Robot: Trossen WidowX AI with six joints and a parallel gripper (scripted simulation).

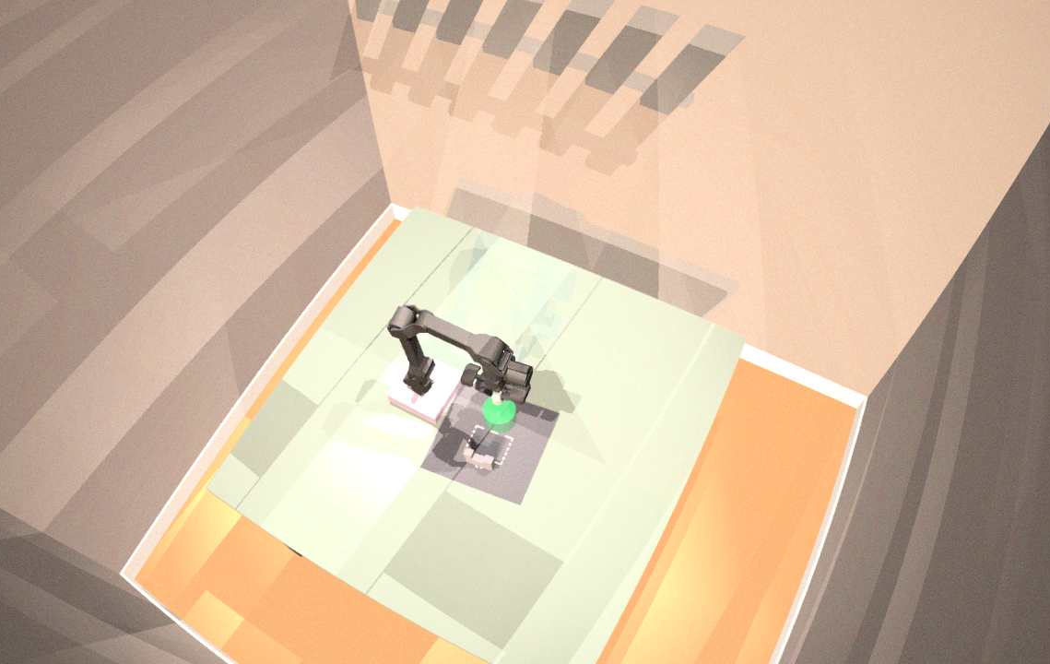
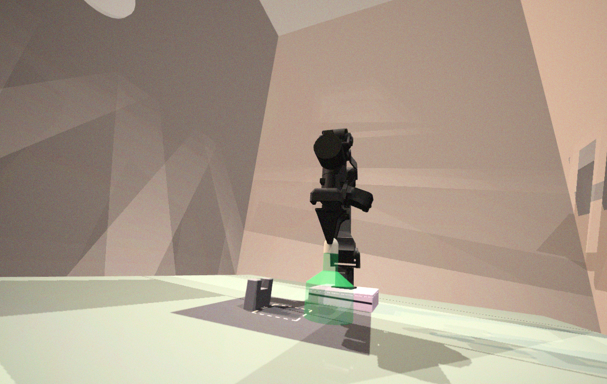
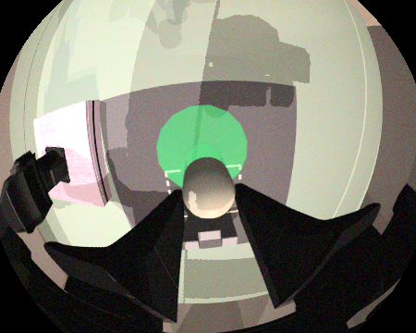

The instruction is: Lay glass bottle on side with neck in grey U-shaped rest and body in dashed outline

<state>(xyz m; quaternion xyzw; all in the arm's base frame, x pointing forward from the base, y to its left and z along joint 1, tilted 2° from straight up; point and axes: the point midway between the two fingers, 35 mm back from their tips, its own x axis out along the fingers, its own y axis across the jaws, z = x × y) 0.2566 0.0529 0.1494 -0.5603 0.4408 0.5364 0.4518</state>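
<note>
Currently clamps the cream-coloured cap of the upright green glass bottle [image 1: 499,410] [image 2: 329,291] [image 3: 201,134] between partly open black jaws [image 1: 497,398] [image 2: 330,242]; stands on the flat dark grey mat [image 1: 525,474] [image 2: 229,315] [image 3: 273,139], beside the white dashed outline [image 1: 509,448] [image 2: 274,317] [image 3: 239,176], apart from the grey U-shaped rest [image 1: 479,456] [image 2: 252,294] [image 3: 210,240]
</note>
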